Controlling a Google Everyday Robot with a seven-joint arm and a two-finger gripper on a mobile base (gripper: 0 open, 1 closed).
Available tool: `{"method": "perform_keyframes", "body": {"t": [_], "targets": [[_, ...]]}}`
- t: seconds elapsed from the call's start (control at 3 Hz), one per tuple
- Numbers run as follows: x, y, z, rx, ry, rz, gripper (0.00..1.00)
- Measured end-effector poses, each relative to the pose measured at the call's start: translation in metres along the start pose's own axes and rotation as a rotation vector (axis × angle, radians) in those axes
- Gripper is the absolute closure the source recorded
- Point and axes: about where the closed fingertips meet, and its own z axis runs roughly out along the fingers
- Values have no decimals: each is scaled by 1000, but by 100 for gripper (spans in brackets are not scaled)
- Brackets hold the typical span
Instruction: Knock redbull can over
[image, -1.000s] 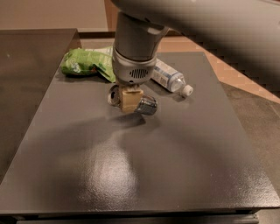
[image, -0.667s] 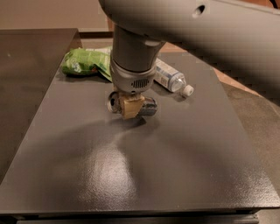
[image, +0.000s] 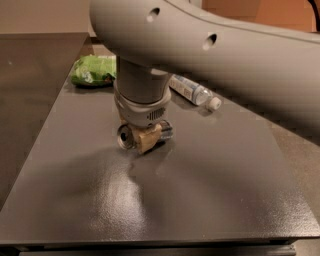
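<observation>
The redbull can (image: 125, 136) is held sideways in my gripper just above the dark grey table (image: 210, 190), a little behind the middle. Its shiny silver top faces front-left and its other end (image: 166, 131) points right. My gripper (image: 146, 138) hangs straight down from the thick grey arm (image: 210, 55) and sits right on the can's middle, hiding most of its body. The tan part of the gripper shows in front of the can.
A clear plastic bottle with a white cap (image: 192, 91) lies behind and to the right of the can. A green bag (image: 92, 71) lies at the back left. The table's front edge (image: 160, 245) runs along the bottom; darker floor shows on both sides.
The gripper and the held can have shifted a little toward the table's front. The arm now fills more of the top of the view. The bottle and the bag have not moved.
</observation>
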Motion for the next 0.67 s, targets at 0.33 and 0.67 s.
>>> {"method": "perform_keyframes", "body": {"t": [0.33,0.67], "targets": [[-14,10,13,-41,9,-85,58],[-24,18,24,-71,13,-132,35]]}}
